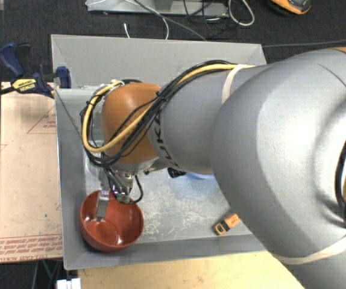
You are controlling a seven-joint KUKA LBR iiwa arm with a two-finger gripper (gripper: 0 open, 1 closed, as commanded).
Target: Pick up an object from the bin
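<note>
Gripper (105, 211) is at lower left of frame, its tip inside the red bowl (128, 226), which sits in the lower left corner of the bin (173, 212). The bowl lies directly under the gripper, with most of it toward the lower right of the tip. It is round, so there is no long axis to line up with. Gripper spread or closed: cannot tell. Count: one bowl; one small orange-and-black piece (227, 223) at lower centre, well apart; one pale blue item (198, 175), mostly under the arm.
</note>
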